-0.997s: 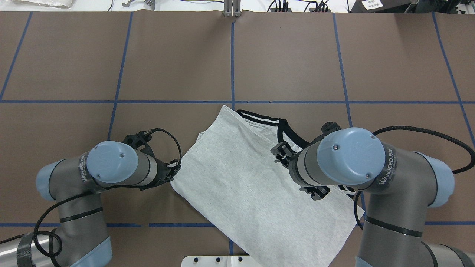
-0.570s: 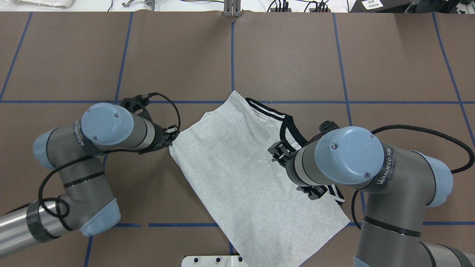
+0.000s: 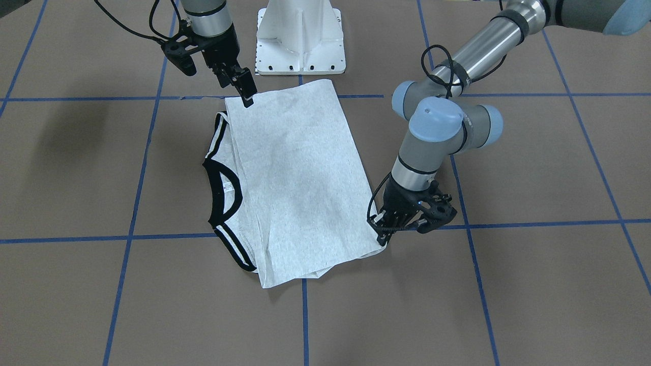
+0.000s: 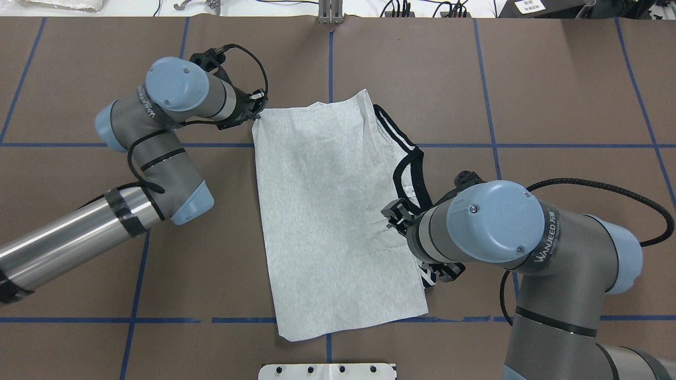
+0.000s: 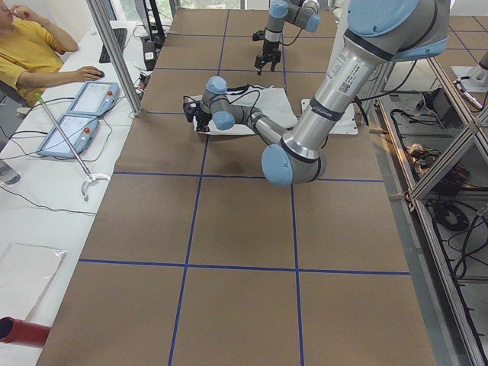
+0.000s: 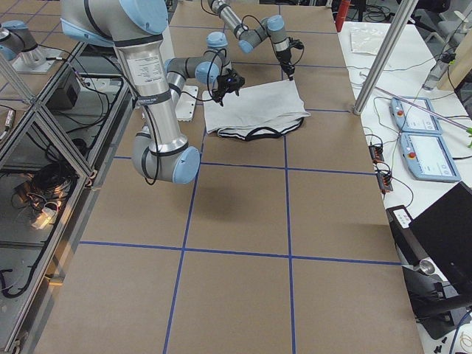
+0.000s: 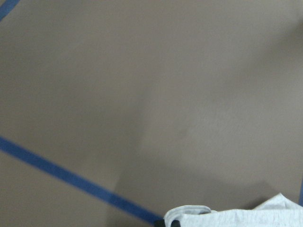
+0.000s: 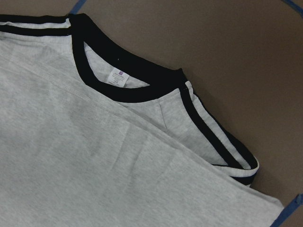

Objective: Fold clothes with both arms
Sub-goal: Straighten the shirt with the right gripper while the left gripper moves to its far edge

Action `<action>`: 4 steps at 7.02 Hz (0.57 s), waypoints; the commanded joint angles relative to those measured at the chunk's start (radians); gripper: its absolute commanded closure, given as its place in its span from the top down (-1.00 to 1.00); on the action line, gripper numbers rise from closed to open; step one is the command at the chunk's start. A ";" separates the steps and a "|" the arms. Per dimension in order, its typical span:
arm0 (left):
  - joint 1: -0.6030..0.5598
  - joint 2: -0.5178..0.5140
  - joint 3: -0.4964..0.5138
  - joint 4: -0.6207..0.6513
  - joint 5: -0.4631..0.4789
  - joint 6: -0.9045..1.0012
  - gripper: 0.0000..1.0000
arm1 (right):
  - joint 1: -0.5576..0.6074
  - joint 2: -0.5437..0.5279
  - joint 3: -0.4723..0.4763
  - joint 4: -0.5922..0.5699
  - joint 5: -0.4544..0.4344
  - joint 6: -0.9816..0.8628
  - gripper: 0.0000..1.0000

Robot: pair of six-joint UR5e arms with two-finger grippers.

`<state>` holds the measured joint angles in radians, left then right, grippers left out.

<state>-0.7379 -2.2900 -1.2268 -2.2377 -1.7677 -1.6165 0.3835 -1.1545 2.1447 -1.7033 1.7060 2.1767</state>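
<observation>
- Left gripper [image 4: 257, 112] is clamped on the far-left corner of the T-shirt [image 4: 327, 211]; my wrist view shows a rolled grey hem pinched at the bottom edge, with bare table [image 4: 79, 237] beyond it.
- Judging by how the shirt lies, I am partway through the fold: the body is doubled over and lies as a long rectangle, far end toward the operators' side, near end close to the white pedestal [image 4: 327, 371].
- Cloth here is a thin heather-grey jersey, matte and limp, flat across the middle with soft ripples near my right side.
- Black collar [image 4: 412, 174] and the black stripes [image 4: 393, 134] stick out from under the folded layer on the right, so that edge is not squared up.
- Right gripper [image 3: 244, 94] sits at the near-right corner of the shirt; its jaws are wide open above the cloth, and the front view shows they are not holding it.
- Next, I judge, the far-left corner should be laid down with the cloth held taut, then released so no slack bunches.
- After that, the striped sleeve and collar need tucking in before a crosswise fold.
- Risk: the jersey slides easily on the smooth brown table.
</observation>
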 commanded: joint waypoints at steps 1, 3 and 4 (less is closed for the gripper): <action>-0.034 -0.098 0.148 -0.097 0.001 0.006 -1.00 | 0.000 0.006 0.001 0.001 -0.037 0.000 1.00; -0.035 -0.079 0.112 -0.105 -0.001 0.001 1.00 | -0.005 0.007 0.001 0.004 -0.057 -0.002 1.00; -0.035 -0.019 0.001 -0.099 -0.006 0.000 1.00 | -0.029 0.003 -0.006 0.004 -0.112 0.001 1.00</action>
<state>-0.7720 -2.3568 -1.1339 -2.3378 -1.7693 -1.6146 0.3744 -1.1490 2.1443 -1.7004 1.6429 2.1761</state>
